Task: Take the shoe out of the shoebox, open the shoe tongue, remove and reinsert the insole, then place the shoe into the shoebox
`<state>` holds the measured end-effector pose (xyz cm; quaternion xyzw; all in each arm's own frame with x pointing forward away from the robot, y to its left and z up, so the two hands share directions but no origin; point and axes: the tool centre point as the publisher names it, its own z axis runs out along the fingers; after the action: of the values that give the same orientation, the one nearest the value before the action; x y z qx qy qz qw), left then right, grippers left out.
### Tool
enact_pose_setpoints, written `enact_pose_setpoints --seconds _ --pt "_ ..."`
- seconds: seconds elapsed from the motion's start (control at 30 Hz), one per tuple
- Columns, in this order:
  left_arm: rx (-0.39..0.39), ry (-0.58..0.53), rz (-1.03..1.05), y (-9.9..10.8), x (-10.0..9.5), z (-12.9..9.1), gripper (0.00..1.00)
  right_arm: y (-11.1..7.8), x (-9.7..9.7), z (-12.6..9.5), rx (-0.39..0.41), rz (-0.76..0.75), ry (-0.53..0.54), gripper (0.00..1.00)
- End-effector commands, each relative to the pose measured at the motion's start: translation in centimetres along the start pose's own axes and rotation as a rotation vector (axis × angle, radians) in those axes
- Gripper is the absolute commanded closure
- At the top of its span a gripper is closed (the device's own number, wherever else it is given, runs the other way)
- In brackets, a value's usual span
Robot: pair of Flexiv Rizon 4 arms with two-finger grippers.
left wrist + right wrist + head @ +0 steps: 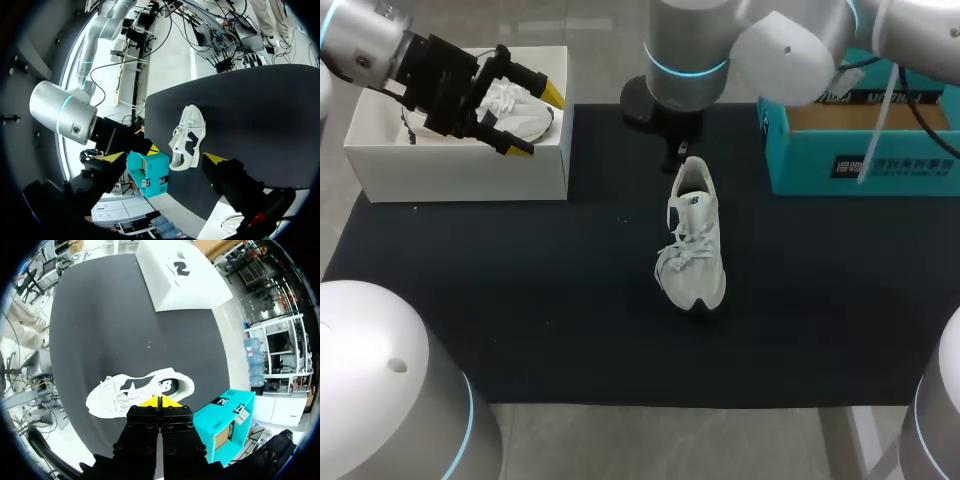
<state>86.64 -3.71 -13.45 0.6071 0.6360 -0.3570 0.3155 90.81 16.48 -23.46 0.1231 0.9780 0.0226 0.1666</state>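
Observation:
A white lace-up shoe (693, 240) lies on the black mat (520, 300) in the middle, toe toward the front edge; it also shows as the shoe (187, 137) and the shoe (135, 390) in the wrist views. My right gripper (682, 150) is shut just behind its heel, its yellow tips (160, 401) pressed together with nothing seen between them. The white shoebox (380, 160) stands at the back left with a second white shoe (515, 110) inside. My left gripper (535, 122) hangs open over that box, and nothing lies between its fingers in the left wrist view of the gripper (165, 159).
A teal cardboard box (860, 160) stands open at the back right of the mat, also seen as the teal box (225, 425). The right arm's wrist hangs over the mat's back edge. Bare mat lies in front of and to both sides of the shoe.

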Motion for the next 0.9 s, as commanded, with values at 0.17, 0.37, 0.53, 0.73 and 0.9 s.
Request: enact_pose_setpoints --seconds 0.17,0.37,0.53,0.73,0.9 --pt "0.0 0.004 0.0 0.0 0.0 0.0 0.0 -0.9 -2.6 2.5 -0.228 -0.199 0.104 1.0" --pt "0.0 0.004 0.0 0.0 0.0 0.0 0.0 -1.3 -5.0 4.6 -0.109 -0.181 0.052 0.96" --pt "0.0 0.004 0.0 0.0 0.0 0.0 0.0 -1.3 -6.2 6.0 -0.001 -0.218 0.028 0.75" --pt "0.0 0.004 0.0 0.0 0.0 0.0 0.0 -1.2 -6.8 7.7 0.05 -0.245 0.043 0.64" --pt "0.0 0.004 0.0 0.0 0.0 0.0 0.0 -1.1 -7.4 9.2 0.078 -0.262 0.054 0.64"
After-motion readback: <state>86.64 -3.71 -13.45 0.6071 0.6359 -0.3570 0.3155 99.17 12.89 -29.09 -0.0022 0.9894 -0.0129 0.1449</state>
